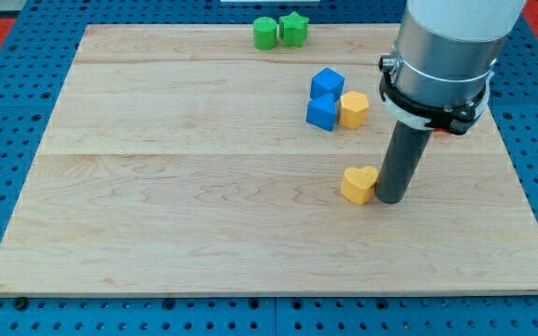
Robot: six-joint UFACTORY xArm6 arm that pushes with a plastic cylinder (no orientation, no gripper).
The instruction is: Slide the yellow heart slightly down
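Note:
The yellow heart (359,184) lies on the wooden board (204,187), right of the middle. My tip (389,200) rests on the board right beside the heart's right side, touching or nearly touching it. The dark rod rises from there to the grey arm body (446,47) at the view's top right.
Two blue blocks (325,98) stand stacked close together above the heart, with a yellow hexagonal block (354,109) touching their right side. A green round block (265,33) and a green star (293,28) sit at the board's top edge. A red piece (451,129) peeks out behind the arm.

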